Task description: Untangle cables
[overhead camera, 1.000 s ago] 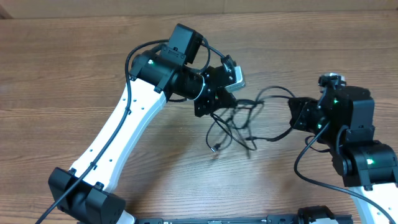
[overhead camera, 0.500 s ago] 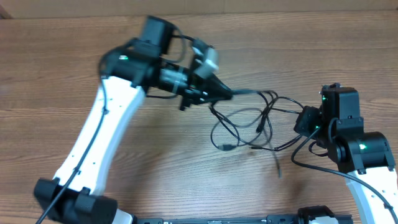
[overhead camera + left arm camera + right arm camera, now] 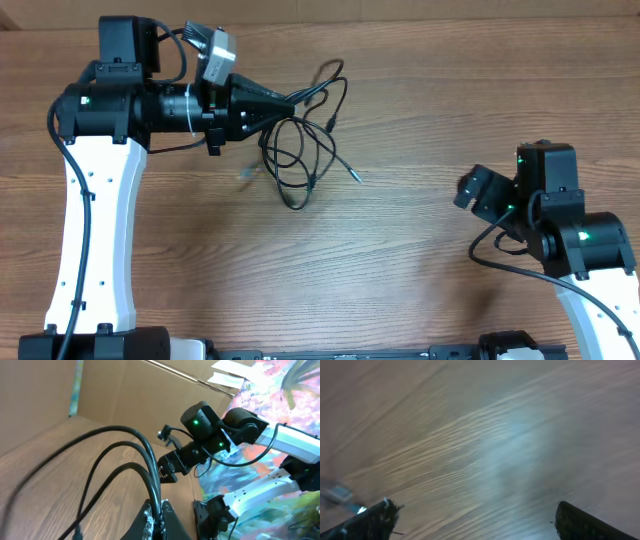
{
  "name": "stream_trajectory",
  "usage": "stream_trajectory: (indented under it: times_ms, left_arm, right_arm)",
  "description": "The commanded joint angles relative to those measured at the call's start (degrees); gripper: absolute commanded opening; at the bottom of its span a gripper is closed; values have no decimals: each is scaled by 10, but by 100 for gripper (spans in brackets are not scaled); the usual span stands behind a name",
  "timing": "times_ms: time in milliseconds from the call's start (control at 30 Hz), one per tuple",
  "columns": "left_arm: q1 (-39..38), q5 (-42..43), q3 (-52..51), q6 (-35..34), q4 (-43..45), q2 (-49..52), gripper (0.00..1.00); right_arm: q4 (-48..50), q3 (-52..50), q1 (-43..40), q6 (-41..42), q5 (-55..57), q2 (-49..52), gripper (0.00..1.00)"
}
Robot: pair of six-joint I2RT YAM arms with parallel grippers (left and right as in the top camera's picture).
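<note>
my left tool point(image 3: 288, 103) sits in the upper left of the overhead frame, pointing toward the middle. its jaws are pinched together on the cables point(image 3: 300, 150). the thin black cords fan out from the tip in a few loose loops across the upper middle of the frame, and one small plug end point(image 3: 352, 178) reaches toward the centre. i cannot tell whether the loops lie on the desk point(image 3: 420, 80) or hang just above it.

on the left wrist view the same tool point(image 3: 156, 522) shows at the bottom edge, its tips closed around three strands of the cables point(image 3: 125, 455) that arch up and off to the left.

my right tool point(image 3: 466, 188) is at the lower right of the overhead frame, well apart from the cords. on its wrist view the tool point(image 3: 475, 520) is spread wide, one finger point(image 3: 375, 517) in each bottom corner, with only blurred desk point(image 3: 495, 450) between them.
</note>
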Motion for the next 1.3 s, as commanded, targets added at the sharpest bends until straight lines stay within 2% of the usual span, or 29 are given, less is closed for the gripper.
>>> stream_trajectory:
  times_ms: [0, 67, 267, 400, 667, 900, 1000, 1133, 1267]
  left_arm:
    - [-12, 29, 12, -16, 1, -10, 4]
    - [-20, 29, 12, -16, 1, -10, 4]
    - [-79, 23, 12, -16, 2, -10, 4]
    - [-119, 20, 12, -14, 13, -10, 4]
    - [-201, 21, 12, -14, 62, -10, 4]
    - [-301, 20, 12, -16, 147, -10, 4]
    - [-337, 9, 12, -16, 178, -10, 4]
    - [-363, -36, 12, -16, 222, -10, 4]
    - [-356, -37, 12, -90, 296, -10, 4]
  right_arm:
    - [21, 3, -2, -99, -191, -1, 100]
    - [33, 3, -2, -139, -279, -1, 100]
    - [102, 3, -2, -167, -482, -1, 100]
    - [131, 3, -2, -166, -524, -1, 100]
    - [144, 3, -2, -164, -516, 0, 100]
    - [155, 3, -2, -77, -364, 7, 100]
    - [174, 3, -2, -77, -367, 20, 100]
    - [152, 2, -1, -101, -370, 53, 100]
    - [100, 2, -1, -116, -303, 100, 100]
